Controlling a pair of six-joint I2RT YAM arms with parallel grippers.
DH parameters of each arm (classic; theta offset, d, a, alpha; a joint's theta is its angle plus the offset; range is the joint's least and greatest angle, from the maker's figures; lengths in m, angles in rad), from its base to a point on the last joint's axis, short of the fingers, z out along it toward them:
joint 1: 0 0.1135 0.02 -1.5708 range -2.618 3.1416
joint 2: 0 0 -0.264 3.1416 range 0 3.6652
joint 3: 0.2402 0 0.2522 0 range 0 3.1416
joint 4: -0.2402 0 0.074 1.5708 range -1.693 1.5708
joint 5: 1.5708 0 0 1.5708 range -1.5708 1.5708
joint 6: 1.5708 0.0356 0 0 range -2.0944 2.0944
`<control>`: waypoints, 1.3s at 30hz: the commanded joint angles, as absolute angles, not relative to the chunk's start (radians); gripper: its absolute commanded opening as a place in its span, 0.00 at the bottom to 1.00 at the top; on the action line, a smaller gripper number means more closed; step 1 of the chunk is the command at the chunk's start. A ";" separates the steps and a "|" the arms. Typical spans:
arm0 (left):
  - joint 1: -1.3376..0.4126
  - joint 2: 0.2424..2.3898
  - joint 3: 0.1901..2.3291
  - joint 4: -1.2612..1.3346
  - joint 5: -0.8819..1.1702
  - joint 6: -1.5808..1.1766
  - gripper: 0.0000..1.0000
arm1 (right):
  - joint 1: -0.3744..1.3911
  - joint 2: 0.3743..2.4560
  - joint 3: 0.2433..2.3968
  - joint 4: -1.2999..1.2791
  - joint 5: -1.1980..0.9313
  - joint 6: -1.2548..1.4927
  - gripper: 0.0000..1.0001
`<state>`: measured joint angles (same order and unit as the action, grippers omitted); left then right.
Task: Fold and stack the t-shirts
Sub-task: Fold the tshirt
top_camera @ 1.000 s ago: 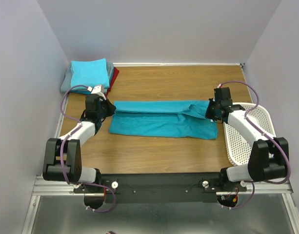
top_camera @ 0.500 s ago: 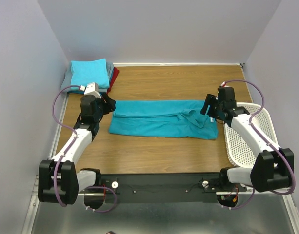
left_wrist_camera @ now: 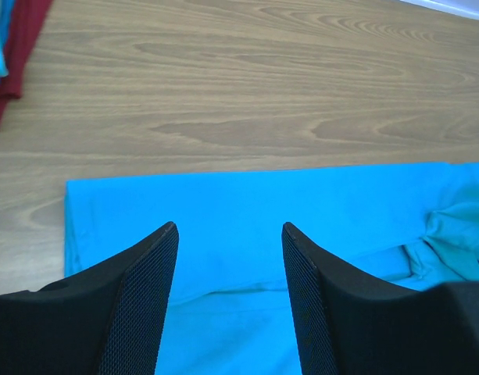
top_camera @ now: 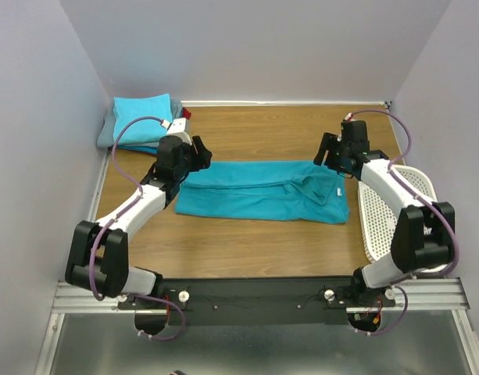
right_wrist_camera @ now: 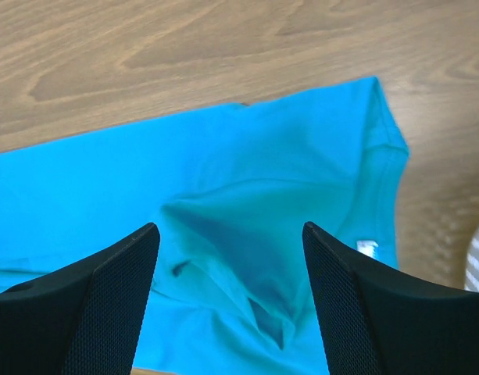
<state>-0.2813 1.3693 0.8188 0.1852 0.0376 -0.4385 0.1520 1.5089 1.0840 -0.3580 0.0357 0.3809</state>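
Wood-grain tabletop (top_camera: pixel 262 129) forms the floor of the work cell, with pale lilac walls (top_camera: pixel 262 47) on three sides.

1. Locate the teal-blue t-shirt (top_camera: pixel 255 197) near the middle of the tabletop. It lies flat as a long band running left to right, folded lengthwise. A fold line runs along it, and the cloth is bunched toward its right end.

2. Check the left claw (top_camera: pixel 198 153). It sits over the far left corner of the band. In the left wrist view, its two black fingers (left_wrist_camera: pixel 137 305) stand apart. Only teal cloth shows in the gap, and nothing is gripped.

3. Check the right claw (top_camera: pixel 327 150). It sits over the far right corner of the band. In the right wrist view, its fingers (right_wrist_camera: pixel 106 297) are spread wide above the creased cloth and hold nothing. A small white tag (right_wrist_camera: pixel 366 248) shows at the shirt's right hem.

4. Locate the stack of folded t-shirts (top_camera: pixel 141 117) in the far left corner of the tabletop, against the wall. A light turquoise shirt lies on top, with grey cloth showing under it on the left. A dark red edge (left_wrist_camera: pixel 20 39) shows on the side nearest the left claw. The stack lies apart from the teal band, with bare wood between them.

5. Note the white perforated basket (top_camera: pixel 420 186) at the right edge of the tabletop, just beside the right end of the band. The right arm crosses above it.
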 commanded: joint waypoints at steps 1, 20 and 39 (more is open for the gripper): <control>-0.293 1.436 0.860 0.239 0.069 -0.436 0.64 | 0.167 1.606 1.144 -0.301 -0.040 0.365 0.81; -0.295 1.675 0.861 0.364 0.152 -0.437 0.63 | 0.198 1.747 1.121 -0.229 -0.072 0.364 0.80; -0.293 1.640 0.697 0.397 0.107 -0.413 0.63 | 0.294 1.525 0.868 -0.230 -0.144 0.402 0.79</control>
<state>-0.2920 1.6718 0.7303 0.3584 0.1307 -0.4332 0.2852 1.5421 0.9192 -0.2291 -0.1032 0.3855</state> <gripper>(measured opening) 0.633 0.798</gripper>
